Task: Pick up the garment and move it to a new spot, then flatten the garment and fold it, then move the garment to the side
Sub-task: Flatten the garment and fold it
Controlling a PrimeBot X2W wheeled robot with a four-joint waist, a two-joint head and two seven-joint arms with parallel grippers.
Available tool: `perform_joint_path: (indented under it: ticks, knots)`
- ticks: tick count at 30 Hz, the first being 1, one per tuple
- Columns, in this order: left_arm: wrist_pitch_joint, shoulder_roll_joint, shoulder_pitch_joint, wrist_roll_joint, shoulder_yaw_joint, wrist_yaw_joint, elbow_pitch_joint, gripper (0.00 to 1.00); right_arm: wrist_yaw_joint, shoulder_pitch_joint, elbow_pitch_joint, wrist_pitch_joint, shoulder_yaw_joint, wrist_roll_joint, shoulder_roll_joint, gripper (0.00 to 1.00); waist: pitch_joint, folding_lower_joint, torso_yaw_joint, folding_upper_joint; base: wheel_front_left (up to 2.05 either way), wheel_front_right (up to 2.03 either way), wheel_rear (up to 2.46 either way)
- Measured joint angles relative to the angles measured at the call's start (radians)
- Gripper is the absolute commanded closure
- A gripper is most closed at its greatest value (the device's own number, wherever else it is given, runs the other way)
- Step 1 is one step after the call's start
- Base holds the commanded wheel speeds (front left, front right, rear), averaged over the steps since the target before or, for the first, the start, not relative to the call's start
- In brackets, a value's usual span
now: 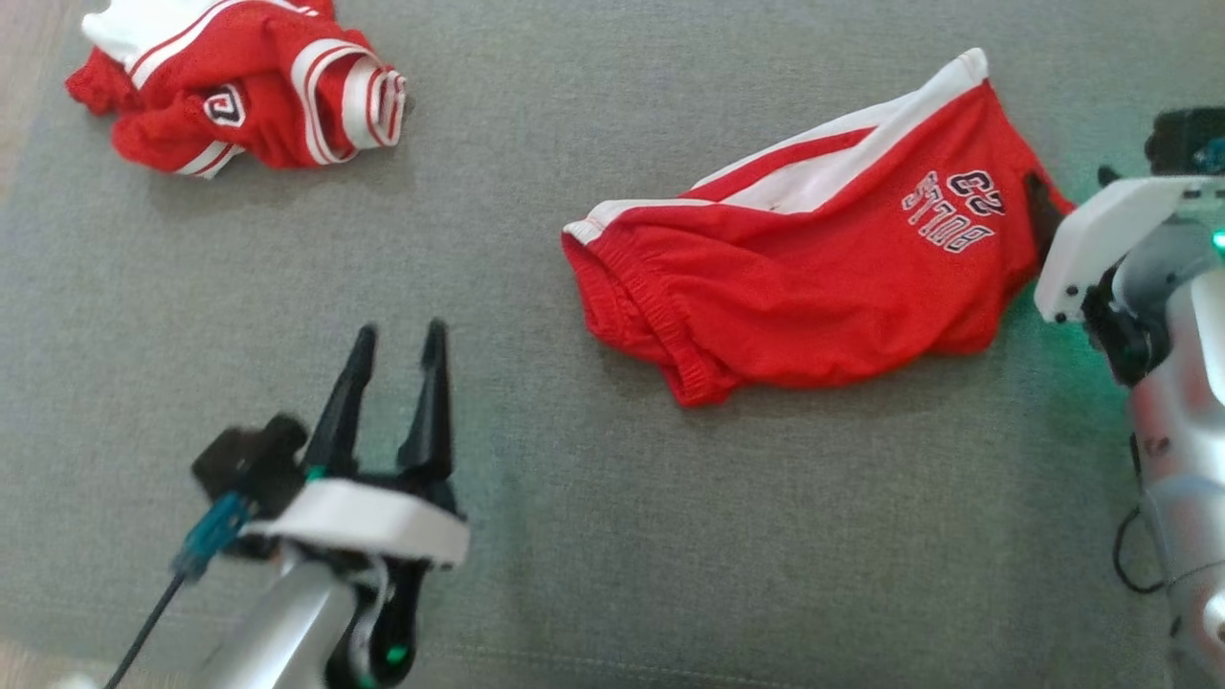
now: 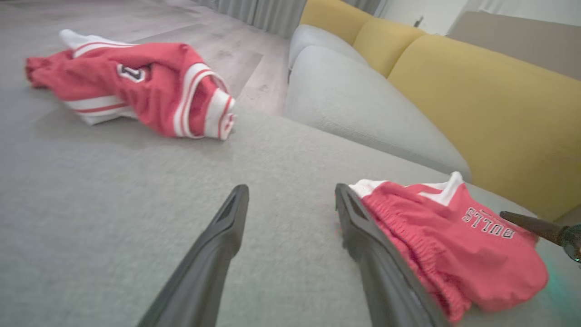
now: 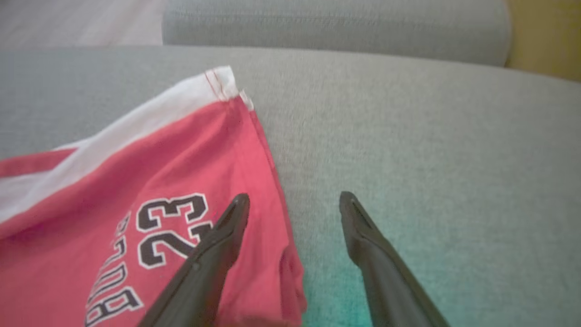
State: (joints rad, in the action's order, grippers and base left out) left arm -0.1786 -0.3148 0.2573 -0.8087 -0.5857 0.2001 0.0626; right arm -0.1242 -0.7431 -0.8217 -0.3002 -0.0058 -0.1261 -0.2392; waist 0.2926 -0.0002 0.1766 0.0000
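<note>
My left gripper (image 1: 400,330) is nearest, low at the left. Its two fingers are spread wide and hold nothing, above the bare grey cushion (image 1: 574,536). At the right, my right gripper (image 3: 294,197) is also spread wide and empty. One finger stands over the printed edge of the red shorts (image 1: 813,287), the other over the cushion beside it; I cannot tell if it touches the cloth. The shorts lie crumpled right of centre. Far left lies a red jersey (image 1: 239,86).
</note>
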Motion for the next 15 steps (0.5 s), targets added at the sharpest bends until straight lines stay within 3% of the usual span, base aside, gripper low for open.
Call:
perform_joint_path:
  ticks: [8, 9, 10, 11, 12, 13, 15]
  knots:
    - [-0.025, -0.030, -0.096, 0.000, 0.027, 0.047, -0.062, 0.00, 0.000, 0.019, -0.030, -0.099, 0.003, -0.077, -0.022, 0.00, 0.000, 0.0001, 0.029, 0.0000, 0.00, 0.00, 0.00]
    - [-0.025, -0.031, -0.101, 0.001, 0.028, 0.048, -0.068, 0.00, 0.000, 0.019, -0.030, -0.113, 0.003, -0.092, -0.021, 0.18, -0.002, 0.0001, 0.030, 0.0000, 0.00, 0.00, 0.00]
    - [-0.026, -0.031, -0.103, 0.002, 0.028, 0.049, -0.071, 0.00, 0.000, 0.019, -0.031, -0.124, 0.003, -0.109, -0.020, 0.61, -0.005, 0.0001, 0.031, 0.0000, 0.00, 0.00, 0.00]
    - [-0.026, -0.030, -0.103, 0.004, 0.028, 0.053, -0.073, 0.00, 0.000, 0.019, -0.031, -0.133, 0.003, -0.124, -0.018, 0.74, -0.008, 0.0001, 0.031, 0.0000, 0.00, 0.00, 0.00]
    - [-0.027, -0.031, -0.103, 0.008, 0.028, 0.056, -0.077, 0.00, 0.000, 0.020, -0.030, -0.140, 0.003, -0.137, -0.014, 0.95, -0.011, 0.0001, 0.030, 0.0000, 0.00, 0.00, 0.00]
    - [-0.027, -0.031, -0.103, 0.009, 0.028, 0.056, -0.079, 0.00, 0.000, 0.023, -0.030, -0.140, 0.004, -0.147, -0.009, 1.00, -0.014, 0.0001, 0.027, 0.0000, 0.00, 0.00, 0.00]
    - [-0.027, -0.031, -0.103, 0.009, 0.027, 0.056, -0.081, 0.00, 0.000, 0.034, -0.026, -0.130, 0.003, -0.156, 0.004, 1.00, -0.024, 0.0002, 0.021, 0.0000, 0.00, 0.00, 0.00]
